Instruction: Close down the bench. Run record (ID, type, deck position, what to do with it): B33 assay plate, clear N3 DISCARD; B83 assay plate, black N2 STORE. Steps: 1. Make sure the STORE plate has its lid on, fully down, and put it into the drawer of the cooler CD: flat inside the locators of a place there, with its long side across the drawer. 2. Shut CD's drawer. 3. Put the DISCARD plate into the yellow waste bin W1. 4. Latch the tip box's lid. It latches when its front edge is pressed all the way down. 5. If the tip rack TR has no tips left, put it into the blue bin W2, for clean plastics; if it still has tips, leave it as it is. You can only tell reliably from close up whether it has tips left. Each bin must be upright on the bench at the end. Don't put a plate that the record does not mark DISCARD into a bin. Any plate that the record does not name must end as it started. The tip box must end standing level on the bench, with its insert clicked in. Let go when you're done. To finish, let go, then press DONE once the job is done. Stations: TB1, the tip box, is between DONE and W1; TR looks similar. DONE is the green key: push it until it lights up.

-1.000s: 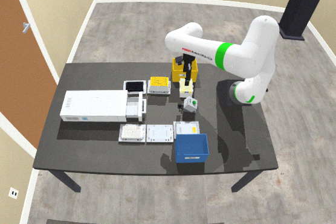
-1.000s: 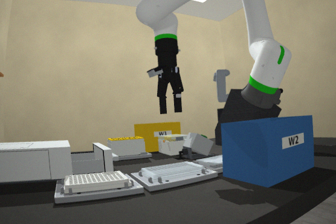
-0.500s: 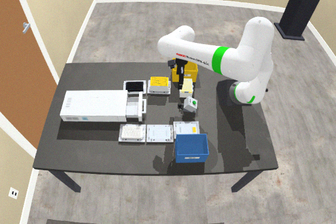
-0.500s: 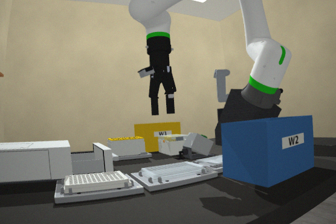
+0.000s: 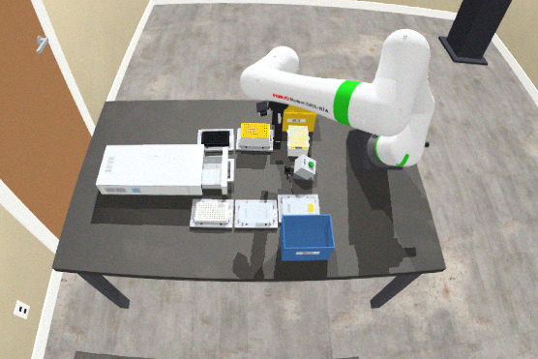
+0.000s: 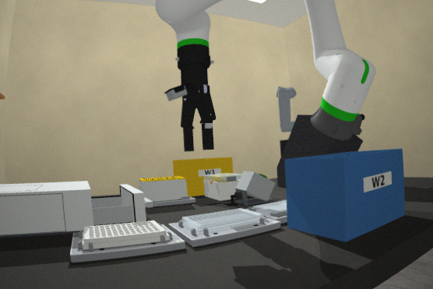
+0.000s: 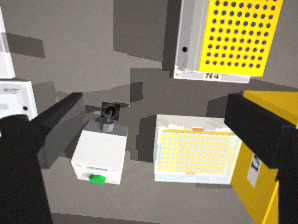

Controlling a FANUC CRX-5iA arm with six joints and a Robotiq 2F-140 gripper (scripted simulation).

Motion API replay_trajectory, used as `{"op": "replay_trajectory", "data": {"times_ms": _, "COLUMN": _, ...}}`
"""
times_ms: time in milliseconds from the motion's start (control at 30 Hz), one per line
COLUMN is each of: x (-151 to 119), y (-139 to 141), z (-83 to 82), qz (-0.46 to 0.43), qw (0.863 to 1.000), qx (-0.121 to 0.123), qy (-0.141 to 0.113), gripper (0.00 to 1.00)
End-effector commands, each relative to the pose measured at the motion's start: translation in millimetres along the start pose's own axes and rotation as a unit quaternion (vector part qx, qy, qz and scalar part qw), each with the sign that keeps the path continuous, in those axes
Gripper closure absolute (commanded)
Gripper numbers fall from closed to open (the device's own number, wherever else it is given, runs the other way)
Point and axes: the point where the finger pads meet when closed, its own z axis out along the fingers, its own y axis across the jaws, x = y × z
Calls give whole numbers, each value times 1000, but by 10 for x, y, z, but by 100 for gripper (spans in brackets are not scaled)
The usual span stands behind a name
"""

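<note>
My gripper [image 6: 198,143] is open and empty, high above the bench between the tip rack TR [image 5: 254,134] and the tip box TB1 [image 5: 298,140]. In the wrist view its fingers spread wide over TB1 [image 7: 195,150], which shows a pale lid over yellow tips. TR [image 7: 240,37] shows a yellow hole grid on the nest marked N4. The yellow bin W1 [image 5: 300,118] stands behind TB1. The black plate [image 5: 216,138] sits on its nest by the cooler CD [image 5: 150,168], whose drawer [image 5: 218,172] stands pulled out. The clear plate [image 5: 255,212] lies in the front row.
The DONE key box [image 7: 97,160] with its green key stands in front of TB1. The blue bin W2 [image 5: 307,237] stands upright at the front right. A white well plate [image 5: 211,212] sits left of the clear plate. A nest [image 5: 298,205] lies behind W2.
</note>
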Motion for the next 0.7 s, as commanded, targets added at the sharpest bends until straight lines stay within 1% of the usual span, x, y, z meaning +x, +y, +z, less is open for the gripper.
{"op": "replay_trajectory", "data": {"times_ms": 0, "x": 162, "y": -76, "z": 17, "qz": 0, "qw": 1000, "qx": -1, "qy": 0, "gripper": 12}}
{"op": "replay_trajectory", "data": {"times_ms": 133, "x": 303, "y": -149, "z": 37, "qz": 0, "qw": 1000, "qx": -1, "qy": 0, "gripper": 12}}
{"op": "replay_trajectory", "data": {"times_ms": 200, "x": 303, "y": -149, "z": 37, "qz": 0, "qw": 1000, "qx": -1, "qy": 0, "gripper": 12}}
{"op": "replay_trajectory", "data": {"times_ms": 667, "x": 796, "y": -405, "z": 109, "qz": 0, "qw": 1000, "qx": -1, "qy": 0, "gripper": 12}}
